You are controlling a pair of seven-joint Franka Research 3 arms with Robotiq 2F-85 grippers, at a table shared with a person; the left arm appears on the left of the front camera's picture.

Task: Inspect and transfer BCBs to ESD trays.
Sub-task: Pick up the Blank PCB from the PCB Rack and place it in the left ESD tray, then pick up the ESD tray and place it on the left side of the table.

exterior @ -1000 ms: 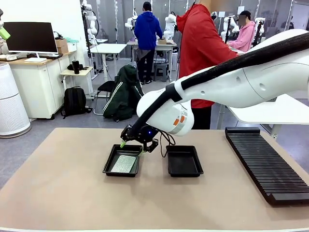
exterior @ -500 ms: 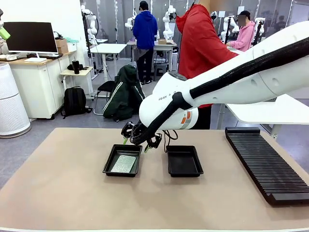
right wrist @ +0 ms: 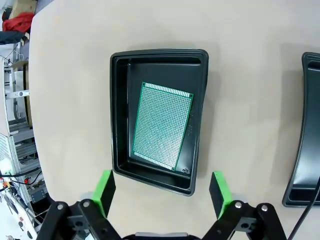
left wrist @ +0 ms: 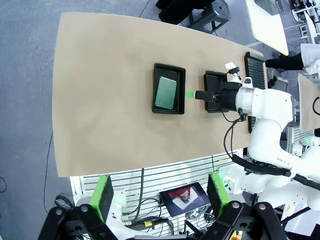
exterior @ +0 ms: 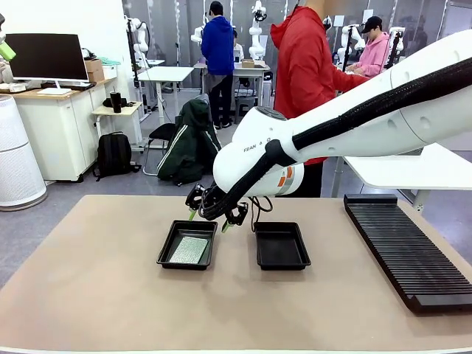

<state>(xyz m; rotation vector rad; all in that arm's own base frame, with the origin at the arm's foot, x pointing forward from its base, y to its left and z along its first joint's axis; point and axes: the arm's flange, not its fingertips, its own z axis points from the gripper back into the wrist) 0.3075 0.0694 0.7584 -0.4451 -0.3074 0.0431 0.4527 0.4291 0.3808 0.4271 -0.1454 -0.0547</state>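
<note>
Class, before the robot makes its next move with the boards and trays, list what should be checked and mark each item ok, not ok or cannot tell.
1. Right claw open and empty above the left tray: ok.
2. BCB wholly inside that tray, slightly askew: ok.
3. Right tray empty, ready for another board: ok.
4. Left claw open, high over the table: ok.
5. Another board waiting in the ribbed rack: cannot tell.
</note>
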